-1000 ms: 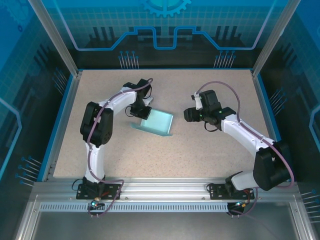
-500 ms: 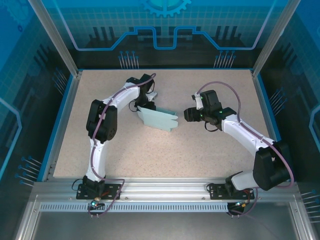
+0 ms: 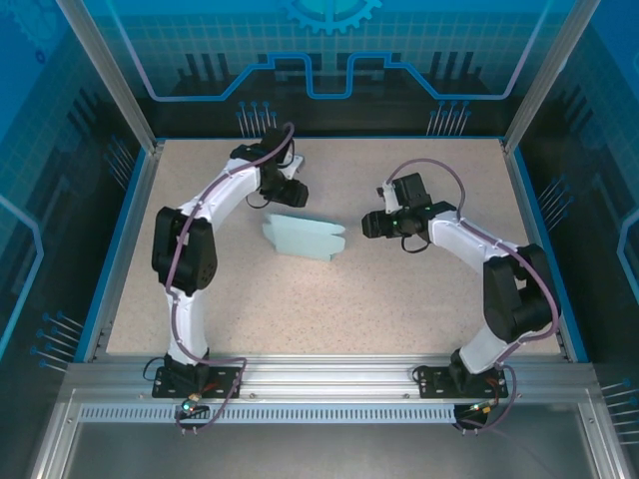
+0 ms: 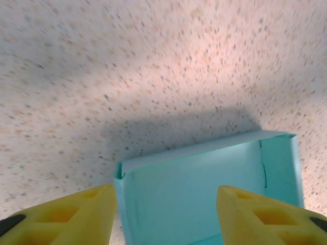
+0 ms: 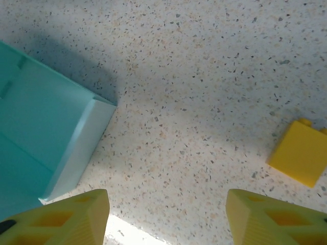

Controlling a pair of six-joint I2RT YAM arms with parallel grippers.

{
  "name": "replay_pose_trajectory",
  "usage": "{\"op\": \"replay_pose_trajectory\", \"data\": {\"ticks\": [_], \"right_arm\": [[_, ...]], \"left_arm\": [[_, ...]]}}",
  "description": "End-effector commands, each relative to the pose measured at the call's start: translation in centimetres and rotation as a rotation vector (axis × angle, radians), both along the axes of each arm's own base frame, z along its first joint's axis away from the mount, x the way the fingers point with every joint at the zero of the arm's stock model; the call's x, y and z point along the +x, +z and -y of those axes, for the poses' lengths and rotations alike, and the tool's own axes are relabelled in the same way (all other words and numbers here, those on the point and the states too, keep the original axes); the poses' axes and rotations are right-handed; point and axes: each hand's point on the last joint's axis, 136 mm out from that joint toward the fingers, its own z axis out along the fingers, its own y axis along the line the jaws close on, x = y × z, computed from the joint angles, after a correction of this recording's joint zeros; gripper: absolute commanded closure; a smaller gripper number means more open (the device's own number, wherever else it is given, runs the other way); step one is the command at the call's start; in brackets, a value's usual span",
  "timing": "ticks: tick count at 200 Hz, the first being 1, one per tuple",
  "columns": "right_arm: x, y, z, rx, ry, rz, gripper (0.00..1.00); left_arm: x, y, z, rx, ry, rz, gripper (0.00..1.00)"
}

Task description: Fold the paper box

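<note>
The paper box (image 3: 303,238), pale light-blue card, lies on the speckled table mid-field, partly folded with raised walls. In the left wrist view the box (image 4: 204,189) shows its open inside and a standing back wall. My left gripper (image 4: 166,217) is open, its yellow fingers (image 4: 66,217) apart and clear of the card. In the top view the left gripper (image 3: 290,193) hovers just behind the box. My right gripper (image 3: 367,225) is just right of the box. In its wrist view the right gripper (image 5: 166,219) is open over bare table, the box corner (image 5: 76,148) at left.
A small yellow block (image 5: 299,153) sits on the table to the right of the right gripper. Blue rails (image 3: 130,239) edge the table at the sides and back. Open tabletop lies in front of the box toward the arm bases.
The left gripper opened and let go of the box, then pulled back toward the far side. The box dropped from tilted to resting on the table. The right arm shifted slightly.
</note>
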Motion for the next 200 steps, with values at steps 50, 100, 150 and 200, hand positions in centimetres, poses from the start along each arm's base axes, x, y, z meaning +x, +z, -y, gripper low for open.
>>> {"op": "replay_pose_trajectory", "data": {"ticks": [50, 100, 150, 200], "right_arm": [[0.7, 0.0, -0.8, 0.035, 0.011, -0.010, 0.37], [1.1, 0.5, -1.6, -0.010, 0.042, 0.013, 0.37], [-0.7, 0.4, -5.2, 0.059, 0.134, 0.002, 0.38], [-2.1, 0.6, -6.5, 0.112, 0.172, -0.013, 0.38]], "left_arm": [[1.3, 1.8, -2.5, -0.022, 0.106, 0.106, 0.44], [0.6, 8.1, -7.2, -0.057, 0.303, 0.364, 0.42], [-5.3, 8.8, -11.6, -0.107, 0.497, 0.440, 0.41], [-12.5, 4.1, -13.5, -0.082, 0.581, 0.358, 0.43]]}}
